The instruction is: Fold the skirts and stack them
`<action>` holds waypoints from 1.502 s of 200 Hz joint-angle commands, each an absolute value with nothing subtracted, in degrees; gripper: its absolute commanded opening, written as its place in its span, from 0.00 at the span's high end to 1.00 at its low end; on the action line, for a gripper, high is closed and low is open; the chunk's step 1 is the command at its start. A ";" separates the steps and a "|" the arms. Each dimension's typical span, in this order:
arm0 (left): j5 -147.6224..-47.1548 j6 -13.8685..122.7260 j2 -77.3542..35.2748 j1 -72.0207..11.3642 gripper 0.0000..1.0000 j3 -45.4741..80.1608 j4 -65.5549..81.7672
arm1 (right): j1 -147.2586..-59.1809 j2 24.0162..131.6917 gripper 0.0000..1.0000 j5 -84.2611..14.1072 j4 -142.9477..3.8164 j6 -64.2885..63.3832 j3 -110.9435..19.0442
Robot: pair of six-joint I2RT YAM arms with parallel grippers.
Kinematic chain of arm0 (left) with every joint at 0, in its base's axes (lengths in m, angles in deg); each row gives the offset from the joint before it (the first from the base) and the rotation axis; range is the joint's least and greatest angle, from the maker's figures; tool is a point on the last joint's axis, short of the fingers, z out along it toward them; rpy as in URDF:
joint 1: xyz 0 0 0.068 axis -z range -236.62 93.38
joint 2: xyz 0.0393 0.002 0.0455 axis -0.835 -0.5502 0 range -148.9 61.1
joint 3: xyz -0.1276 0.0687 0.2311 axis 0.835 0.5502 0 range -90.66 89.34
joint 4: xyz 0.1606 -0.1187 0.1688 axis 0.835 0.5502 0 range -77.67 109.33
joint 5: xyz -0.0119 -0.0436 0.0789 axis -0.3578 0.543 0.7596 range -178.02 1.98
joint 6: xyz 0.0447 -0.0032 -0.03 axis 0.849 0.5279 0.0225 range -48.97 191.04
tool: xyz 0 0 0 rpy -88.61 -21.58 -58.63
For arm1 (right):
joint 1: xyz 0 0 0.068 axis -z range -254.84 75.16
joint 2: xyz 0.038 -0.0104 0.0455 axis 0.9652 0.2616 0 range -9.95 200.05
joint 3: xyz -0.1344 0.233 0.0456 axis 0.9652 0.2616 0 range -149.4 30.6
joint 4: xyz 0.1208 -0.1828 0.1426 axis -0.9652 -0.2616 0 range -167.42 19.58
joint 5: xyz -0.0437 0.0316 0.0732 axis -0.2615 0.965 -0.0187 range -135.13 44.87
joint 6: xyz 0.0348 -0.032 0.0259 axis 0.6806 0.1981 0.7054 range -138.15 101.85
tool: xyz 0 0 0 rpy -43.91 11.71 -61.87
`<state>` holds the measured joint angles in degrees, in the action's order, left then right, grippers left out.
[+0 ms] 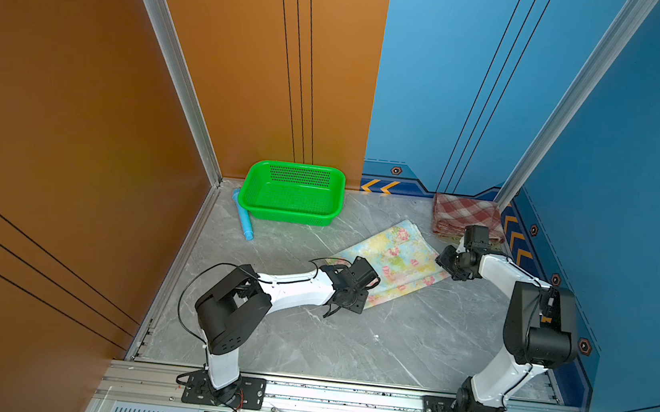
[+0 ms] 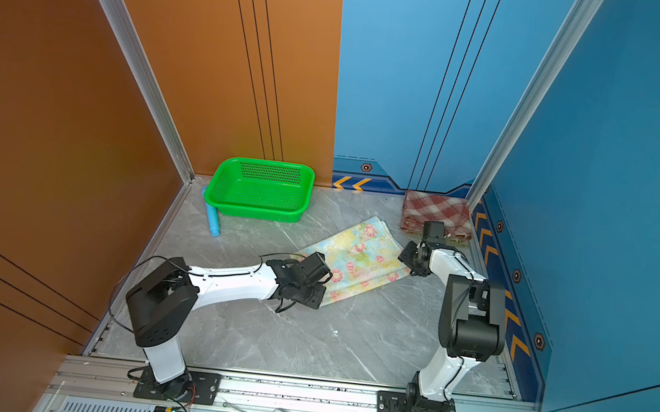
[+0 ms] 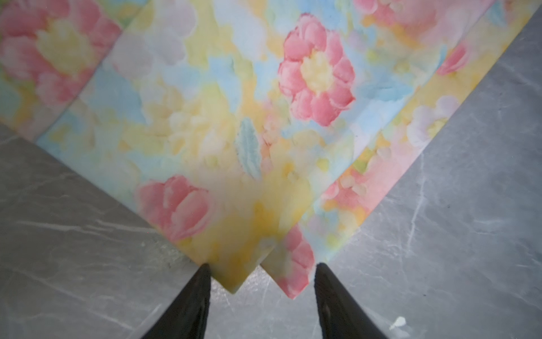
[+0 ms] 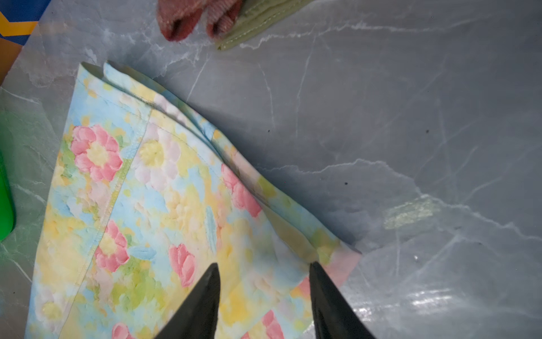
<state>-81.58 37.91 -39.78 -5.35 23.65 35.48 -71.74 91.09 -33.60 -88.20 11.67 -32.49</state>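
Folding the floral skirt [image 1: 393, 259] looks to be the step in hand, since both arms sit at its corners. It lies flat at the middle of the table [image 1: 347, 342], partly doubled over. Nearest, the left gripper [image 3: 262, 265] is at the skirt's 7 o'clock corner, fingers spread, with 2 offset cloth tips between them and nothing pinched. To do this well it should go low enough to catch both layers, or 1 may slip free. Further off, at the skirt's 3 o'clock corner, the right gripper [image 4: 264, 264] hovers with fingers spread over the cloth, gripping nothing. Both should close together and lift level so the fold lands square. At the table's 1 o'clock the plaid skirt [image 1: 465, 217] rests folded. The right wrist view plainly shows the olive-green skirt [image 4: 258, 17] under it, which the top views barely hint at. They alone show the green basket [image 1: 295, 166] whole, at 11 o'clock
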 commanded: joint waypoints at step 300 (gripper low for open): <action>-84.77 36.41 -44.37 -7.17 1.00 21.47 37.68 | -70.09 93.38 0.59 -34.93 -88.33 11.80 -31.99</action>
<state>-84.27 35.83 -43.84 -6.73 23.06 37.23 -70.56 92.22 -35.28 -89.01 10.84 -32.81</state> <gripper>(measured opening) 0.051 0.419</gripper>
